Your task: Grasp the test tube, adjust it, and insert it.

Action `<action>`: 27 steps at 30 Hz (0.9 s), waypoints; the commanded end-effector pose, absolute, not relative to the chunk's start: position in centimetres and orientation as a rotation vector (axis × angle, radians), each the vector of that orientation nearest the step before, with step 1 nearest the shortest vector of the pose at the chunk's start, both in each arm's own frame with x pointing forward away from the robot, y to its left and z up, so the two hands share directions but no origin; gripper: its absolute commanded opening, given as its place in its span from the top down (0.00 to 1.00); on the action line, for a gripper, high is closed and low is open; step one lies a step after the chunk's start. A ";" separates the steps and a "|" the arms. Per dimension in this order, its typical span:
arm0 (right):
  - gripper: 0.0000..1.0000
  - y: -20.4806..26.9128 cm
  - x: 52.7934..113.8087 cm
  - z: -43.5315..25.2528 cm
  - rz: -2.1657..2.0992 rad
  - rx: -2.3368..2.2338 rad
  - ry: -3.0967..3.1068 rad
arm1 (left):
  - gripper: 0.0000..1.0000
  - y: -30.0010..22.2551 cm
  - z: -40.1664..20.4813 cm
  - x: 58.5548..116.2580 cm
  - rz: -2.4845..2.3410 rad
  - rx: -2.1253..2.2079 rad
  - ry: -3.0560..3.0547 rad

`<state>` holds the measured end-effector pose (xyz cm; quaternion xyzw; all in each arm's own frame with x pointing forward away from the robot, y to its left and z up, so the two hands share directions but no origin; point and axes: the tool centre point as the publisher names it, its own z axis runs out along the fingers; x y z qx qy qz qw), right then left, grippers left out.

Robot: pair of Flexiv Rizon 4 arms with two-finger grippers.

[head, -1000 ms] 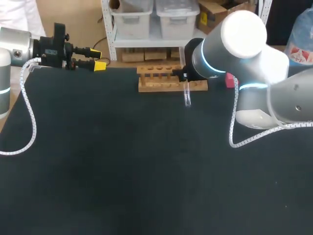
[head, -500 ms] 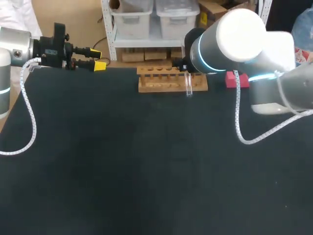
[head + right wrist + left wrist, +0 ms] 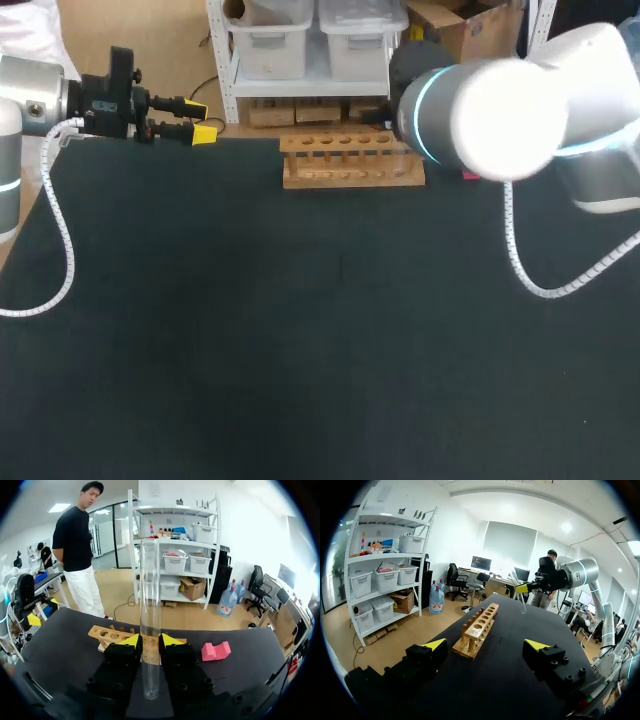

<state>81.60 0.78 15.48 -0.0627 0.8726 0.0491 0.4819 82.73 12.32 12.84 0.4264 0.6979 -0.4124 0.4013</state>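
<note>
Misalignment risk at insertion

Head view: right arm (image 3: 500, 110) masks one end of the wooden rack (image 3: 340, 165). Left wrist view: left gripper (image 3: 487, 645) gapes empty. Right wrist view: right gripper (image 3: 150, 641) clamps the upright test tube (image 3: 150, 595) near the wooden rack; a slight tilt could strike a hole's rim.

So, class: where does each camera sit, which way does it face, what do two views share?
Head view: above, behind, looking down on the table; left arm, right arm show.
Left wrist view: on the left arm, facing the wooden test tube rack and right tool; left tool open.
Right wrist view: on the right arm, facing the rack; right tool grips the test tube.
All share the rack.
</note>
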 end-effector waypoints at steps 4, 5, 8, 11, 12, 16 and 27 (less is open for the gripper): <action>1.00 -1.1 79.8 16.2 0.143 -0.147 1.819 | 0.00 12.4 12.7 82.8 -1.043 1.079 1.760; 1.00 -1.2 79.7 16.3 0.140 -0.152 1.822 | 0.00 12.4 12.7 82.8 -1.043 1.079 1.760; 1.00 -1.3 79.5 16.3 0.141 -0.156 1.827 | 0.00 12.4 12.7 82.8 -1.043 1.079 1.760; 1.00 -1.3 79.5 16.3 0.141 -0.156 1.827 | 0.00 12.4 12.7 82.8 -1.043 1.079 1.760; 1.00 -1.3 79.5 16.3 0.141 -0.156 1.827 | 0.00 12.4 12.7 82.8 -1.043 1.079 1.760; 1.00 -1.3 79.5 16.3 0.141 -0.156 1.827 | 0.00 12.4 12.7 82.8 -1.043 1.079 1.760; 1.00 -1.3 79.5 16.3 0.141 -0.156 1.827 | 0.00 12.4 12.7 82.8 -1.043 1.079 1.760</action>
